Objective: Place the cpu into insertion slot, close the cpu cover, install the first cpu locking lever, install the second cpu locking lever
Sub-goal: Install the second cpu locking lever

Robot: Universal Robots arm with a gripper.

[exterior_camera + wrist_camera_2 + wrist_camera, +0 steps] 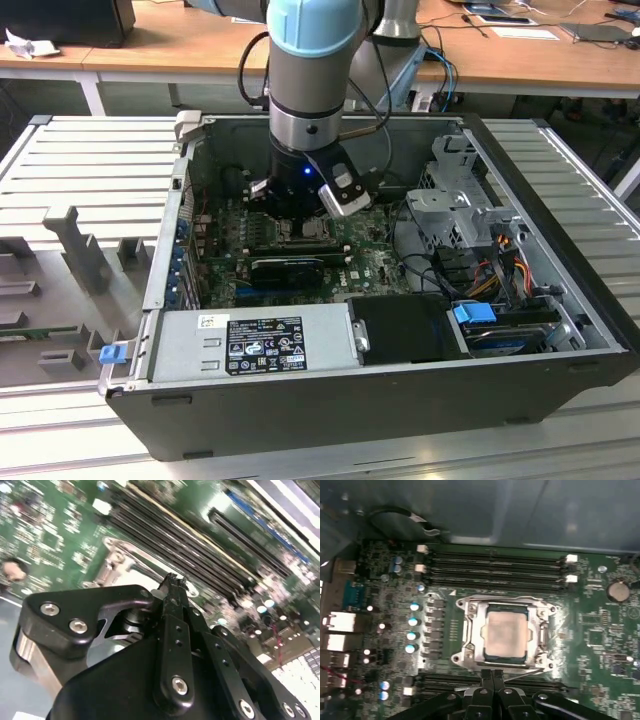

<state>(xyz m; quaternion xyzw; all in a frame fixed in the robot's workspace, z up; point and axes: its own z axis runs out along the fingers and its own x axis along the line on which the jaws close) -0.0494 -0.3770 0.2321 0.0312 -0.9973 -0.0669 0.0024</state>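
In the first wrist view the cpu (506, 635), a pale square chip, lies flat in the insertion slot (461, 658) on the green motherboard. The silvery cpu cover (471, 630) lies down around it, framing the chip's face. A thin metal locking lever (527, 672) runs along the socket's edge beside my fingertips. My gripper (493, 674) is shut, its black fingers pressed together at that edge of the socket, with nothing visible between them. In the second wrist view the gripper (173, 581) hovers just over the cover's frame (120, 562). The exterior view has the gripper (300, 215) low inside the computer case.
Black memory slots (495, 567) run along both sides of the socket, and a coin battery (619, 591) sits off to one side. In the exterior view a long black card (288, 266), the power supply (250, 345), a drive cage (455, 210) and cables (490, 275) crowd the case.
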